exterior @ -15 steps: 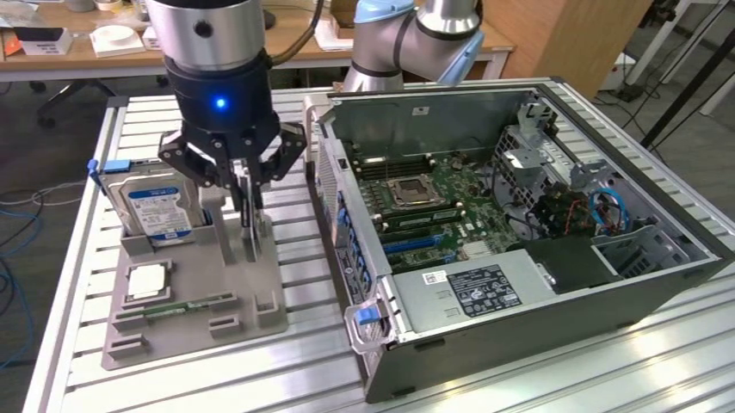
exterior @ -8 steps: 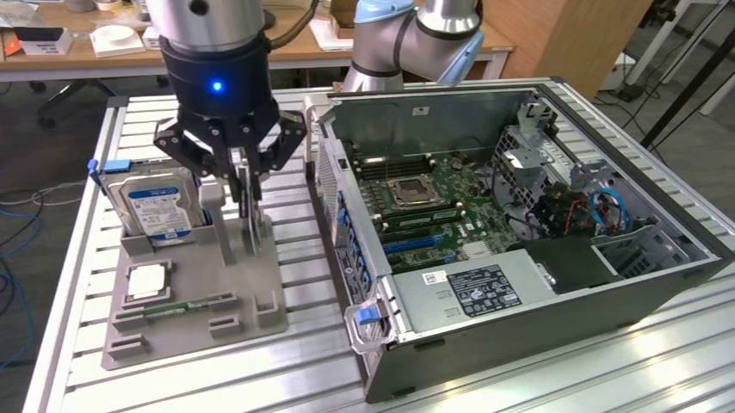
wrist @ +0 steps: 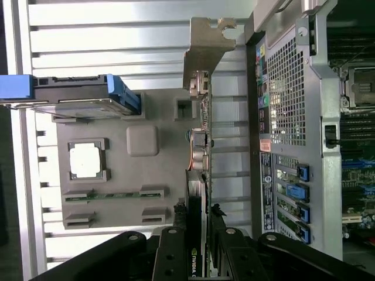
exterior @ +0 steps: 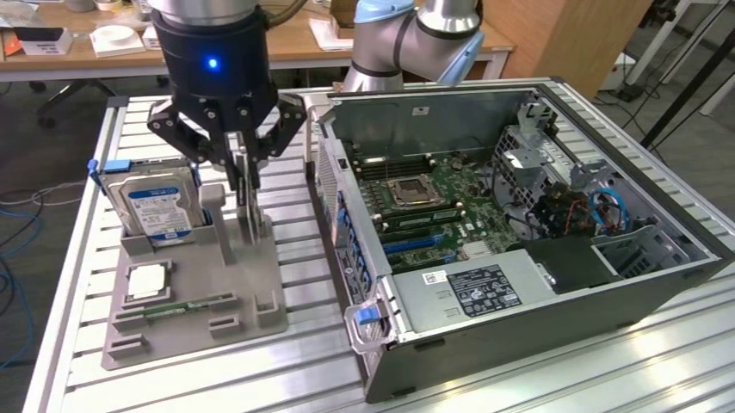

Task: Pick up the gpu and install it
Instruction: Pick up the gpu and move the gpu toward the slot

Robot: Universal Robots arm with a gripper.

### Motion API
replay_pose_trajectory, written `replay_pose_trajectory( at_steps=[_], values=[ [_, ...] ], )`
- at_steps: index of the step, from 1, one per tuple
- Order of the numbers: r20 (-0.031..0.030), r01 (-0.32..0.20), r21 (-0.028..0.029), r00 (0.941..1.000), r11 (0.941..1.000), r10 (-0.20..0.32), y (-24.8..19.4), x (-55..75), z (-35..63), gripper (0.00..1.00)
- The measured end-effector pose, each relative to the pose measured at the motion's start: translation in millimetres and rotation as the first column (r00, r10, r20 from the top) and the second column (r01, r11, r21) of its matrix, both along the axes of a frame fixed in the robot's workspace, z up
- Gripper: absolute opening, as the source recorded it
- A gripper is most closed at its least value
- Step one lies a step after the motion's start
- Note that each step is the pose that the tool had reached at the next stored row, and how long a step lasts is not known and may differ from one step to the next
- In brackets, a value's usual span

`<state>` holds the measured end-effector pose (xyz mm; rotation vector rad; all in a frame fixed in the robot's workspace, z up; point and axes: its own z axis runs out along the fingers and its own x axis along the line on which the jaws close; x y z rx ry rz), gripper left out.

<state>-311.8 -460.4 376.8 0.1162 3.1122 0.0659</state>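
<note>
The gpu [exterior: 248, 215] stands edge-on in the grey parts holder [exterior: 195, 331], a thin dark card. In the wrist view the gpu [wrist: 200, 146] runs away from the camera and ends in its silvery bracket [wrist: 205, 52]. My gripper [exterior: 243, 185] comes straight down over it, with one black finger on each face of the card. Seen from the wrist, the gripper [wrist: 199, 212] has its fingertips [wrist: 180, 212] pressed against the board, shut on it. The card's lower edge still sits at the holder's slot.
The open computer case [exterior: 643, 284] lies at the exterior view's right, with its motherboard [exterior: 425, 198] and blue slots [exterior: 414, 245] exposed. A hard drive [exterior: 155, 206], a processor [exterior: 147, 281] and a memory stick [exterior: 184, 307] share the holder. The case wall [wrist: 287, 117] runs close beside the card.
</note>
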Motion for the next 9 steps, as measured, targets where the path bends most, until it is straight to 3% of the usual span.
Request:
replay_pose_trajectory(
  at_steps=[9],
  values=[
    [0.0000, 0.000, 0.0000, 1.0000, 1.0000, 0.000, 0.0, 0.0, 21.4, 0.26]
  ],
)
